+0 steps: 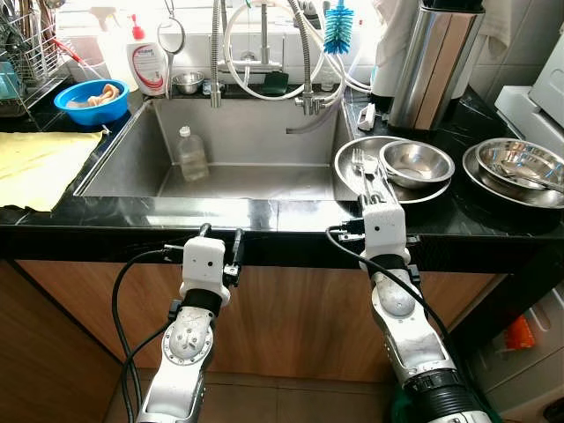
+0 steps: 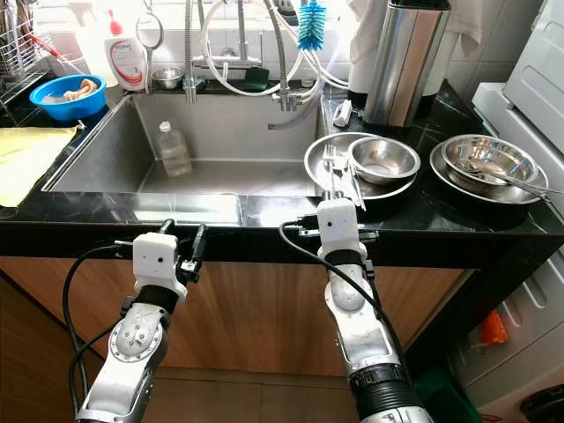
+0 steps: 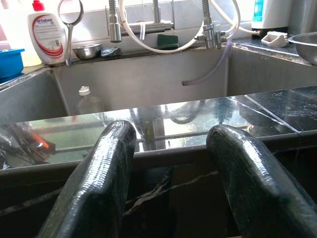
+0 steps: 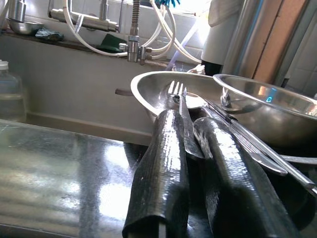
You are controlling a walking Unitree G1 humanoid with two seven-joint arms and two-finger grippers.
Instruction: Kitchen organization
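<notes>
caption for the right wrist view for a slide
Right gripper closing on a fork lying in the steel plate.

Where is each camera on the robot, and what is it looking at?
Left and right eye views: on the head, looking down at the sink; both silver arms show.
Left wrist view: on the left wrist, facing the sink across the counter edge, between the open left gripper fingers.
Right wrist view: on the right wrist, facing steel bowls; the right gripper fingers pinch a fork.
Shared: the plastic bottle in the sink.
</notes>
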